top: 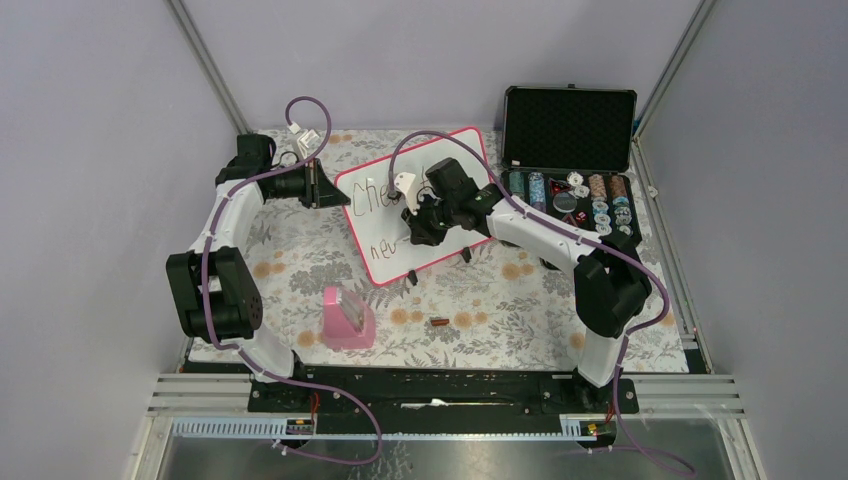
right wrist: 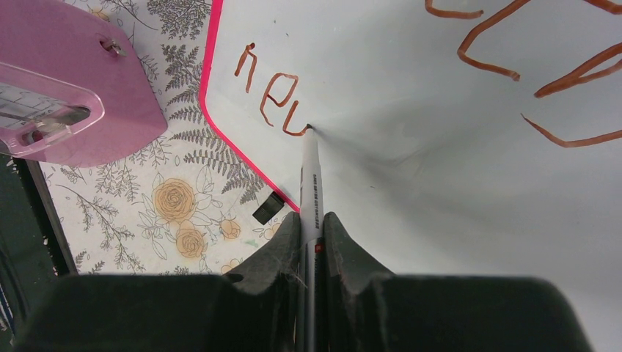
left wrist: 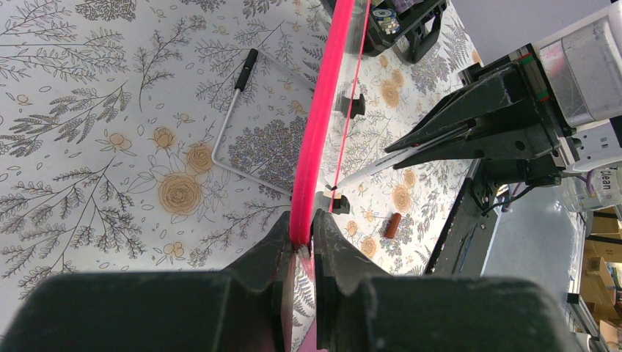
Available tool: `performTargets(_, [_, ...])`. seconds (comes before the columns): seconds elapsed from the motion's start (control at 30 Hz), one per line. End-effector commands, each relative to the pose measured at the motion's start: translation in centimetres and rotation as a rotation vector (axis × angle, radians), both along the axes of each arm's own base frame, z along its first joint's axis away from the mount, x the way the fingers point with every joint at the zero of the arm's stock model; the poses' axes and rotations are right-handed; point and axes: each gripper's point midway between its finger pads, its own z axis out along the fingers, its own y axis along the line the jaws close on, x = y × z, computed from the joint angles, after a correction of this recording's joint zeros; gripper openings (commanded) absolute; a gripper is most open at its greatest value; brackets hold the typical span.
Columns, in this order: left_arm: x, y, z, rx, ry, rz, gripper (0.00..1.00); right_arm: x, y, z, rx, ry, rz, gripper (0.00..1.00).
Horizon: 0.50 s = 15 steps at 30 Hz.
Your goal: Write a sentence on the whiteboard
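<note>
Whiteboard: you find the whiteboard [top: 385, 222] in the middle of the floral table cloth [top: 300, 260], between your two arms. It is tipped up off the cloth, and the left wrist view shows it nearly edge-on.
Left gripper: your left gripper [left wrist: 302, 227] is pressed together on the board's pink frame, pinching its edge.
Right gripper: your right gripper [right wrist: 312, 224] is clamped on a white marker [right wrist: 312, 176], whose barrel runs out between the fingers towards the board.
Marker tip: it touches the white surface at the end of the last stroke of the lower line.
Sentence: the sentence [right wrist: 268, 95] is in reddish-brown strokes. You can read "Che" on the upper line in the top view, with the rest behind your right arm, and roughly "neu" on the lower line.
Board foot: a small black foot [right wrist: 268, 207] sits on the frame just left of the marker.
Pink box: a pink box [top: 347, 318] stands on the cloth near the board's lower corner.
Cap: a small brown cap [top: 438, 322] lies on the cloth, apart from the board.
Case: an open black case [top: 570, 130] sits at the far right.
</note>
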Motion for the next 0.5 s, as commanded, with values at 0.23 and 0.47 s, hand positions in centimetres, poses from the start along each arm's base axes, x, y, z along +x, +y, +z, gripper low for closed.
performTargets(0.23, [0.9,0.5,1.5,0.069,-0.148,0.001,0.0,1.6,-0.3,1.4,0.022,-0.071,-0.024,0.0])
performTargets(0.47, [0.9,0.5,1.4,0.07,-0.148,0.0,0.0,0.7,-0.8,-0.1,0.003,-0.037,-0.016,0.0])
